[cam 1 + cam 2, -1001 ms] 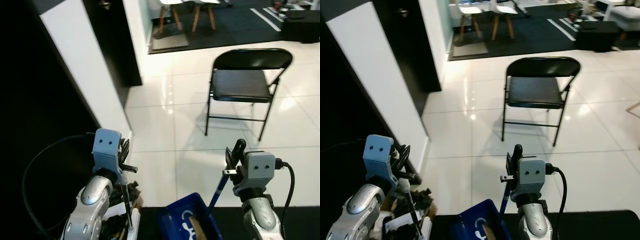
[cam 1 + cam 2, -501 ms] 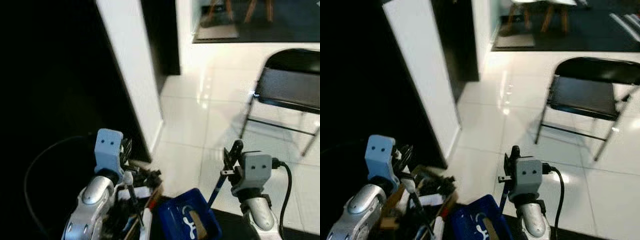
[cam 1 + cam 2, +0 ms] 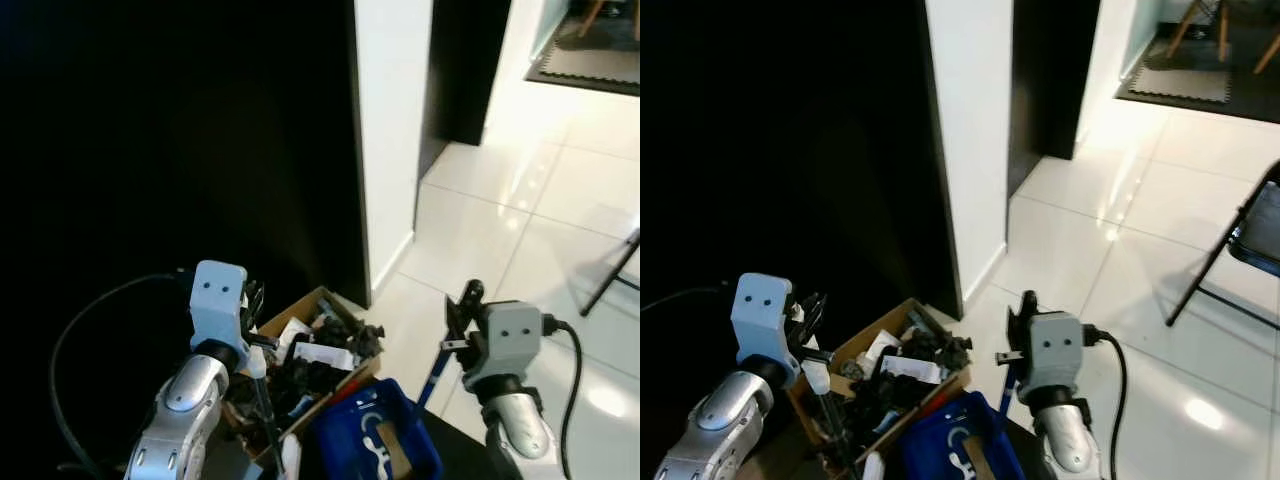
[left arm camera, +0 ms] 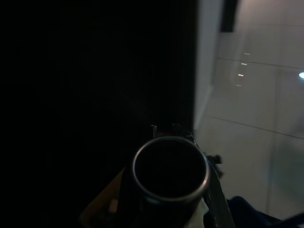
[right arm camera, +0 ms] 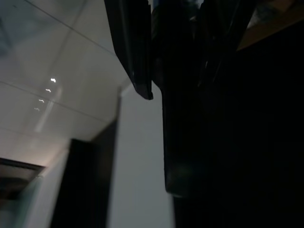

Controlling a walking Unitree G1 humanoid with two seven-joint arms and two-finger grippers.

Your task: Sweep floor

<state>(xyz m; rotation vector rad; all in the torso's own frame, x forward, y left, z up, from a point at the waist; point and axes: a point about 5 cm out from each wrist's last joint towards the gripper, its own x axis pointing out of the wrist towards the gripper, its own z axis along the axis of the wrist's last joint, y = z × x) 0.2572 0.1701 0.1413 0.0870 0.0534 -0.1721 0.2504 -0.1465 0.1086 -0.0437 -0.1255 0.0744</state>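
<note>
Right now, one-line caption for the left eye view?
Both arms hold sweeping tools above a cardboard box of debris beside a blue dustpan.

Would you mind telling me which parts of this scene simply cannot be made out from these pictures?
- Broom head: the handle in the left gripper is cut off by the eye views' bottom edge.
- Blue dustpan: its front is cut off there too.
- Cardboard box: contents too jumbled and dark to name.
- Folding chair: cut by the right edge.
- Left wrist view: mostly shadow.
</note>
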